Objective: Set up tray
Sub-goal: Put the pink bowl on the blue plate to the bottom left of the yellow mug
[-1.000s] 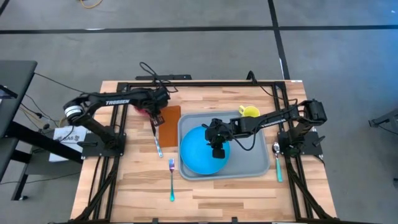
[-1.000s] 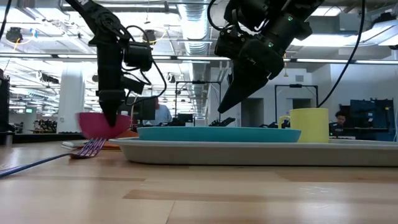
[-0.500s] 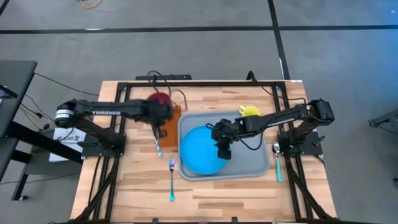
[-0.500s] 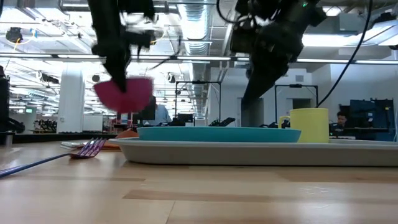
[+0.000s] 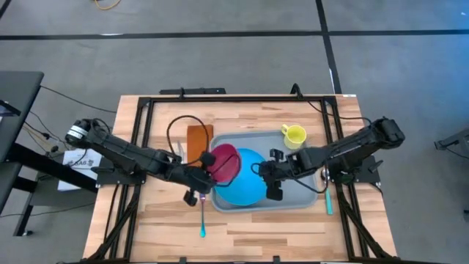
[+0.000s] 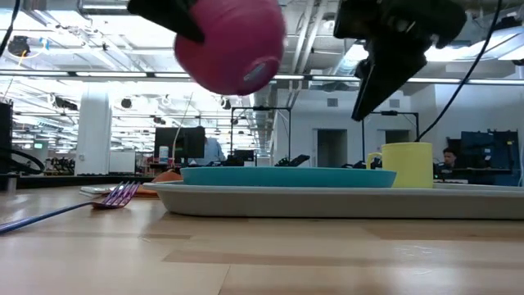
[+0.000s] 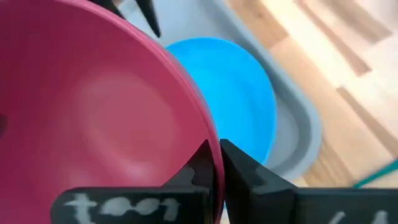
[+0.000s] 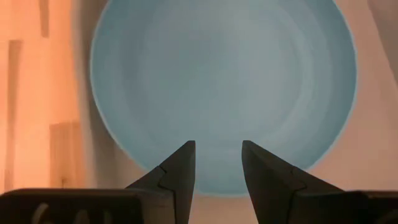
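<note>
My left gripper (image 5: 207,176) is shut on a pink bowl (image 5: 225,165), which hangs high in the air (image 6: 231,41) over the left end of the pale grey-blue tray (image 5: 302,194). A round blue plate (image 5: 245,188) lies in the tray's left half, and a yellow mug (image 5: 294,134) stands in its far right corner. My right gripper (image 5: 272,177) is open and hovers above the tray just right of the plate, touching nothing; its wrist view looks onto the plate (image 8: 224,81) past the open fingers (image 8: 217,158). My left gripper holds the pink bowl by its rim (image 7: 212,146). One finger (image 7: 200,167) is inside the bowl and one (image 7: 241,169) outside. The bowl is lifted clear and tilted, with its foot ring (image 6: 258,70) turned toward the table's near side.
An orange-brown napkin (image 5: 198,138) lies left of the tray. A purple-and-teal fork (image 5: 202,213) lies near the tray's near left corner, also seen in the low view (image 6: 123,194). A spoon (image 5: 327,192) lies right of the tray. Black frame rails border the wooden tabletop.
My left gripper has lifted the pink bowl off the table beside the napkin and carried it right and toward the near edge, over the tray's left end; the bowl has risen and tipped. My right gripper has drawn back from above the plate toward the right and risen a little.
</note>
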